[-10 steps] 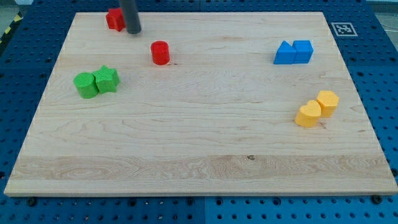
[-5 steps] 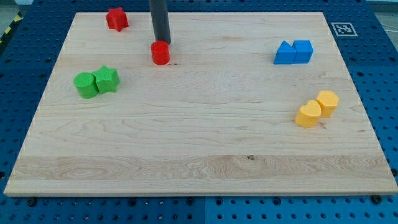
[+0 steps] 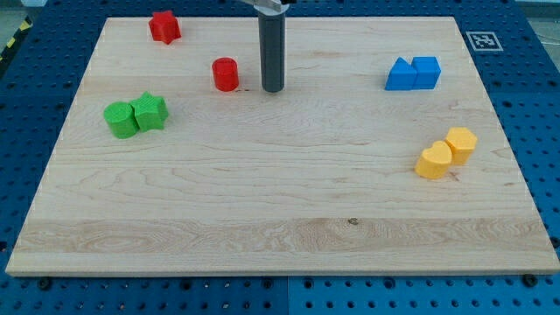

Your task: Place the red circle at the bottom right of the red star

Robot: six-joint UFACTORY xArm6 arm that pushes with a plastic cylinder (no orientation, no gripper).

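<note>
My tip point(image 3: 273, 90) has swung from the red star point(image 3: 164, 25), past the back of the red circle point(image 3: 226, 73), and now rests on the counter point(image 3: 280, 210) just to the circle's right, not touching it. The circle has not shifted. It already lies below and right of the star, though well apart; pushing leftward from here would close that gap. The rod stands upright; there are no fingers, so nothing is held.

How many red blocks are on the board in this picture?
2. The red star lies near the view's top left corner. The red circle lies below and to its right, with my tip just to the circle's right, apart from it. None seems hidden.
</note>
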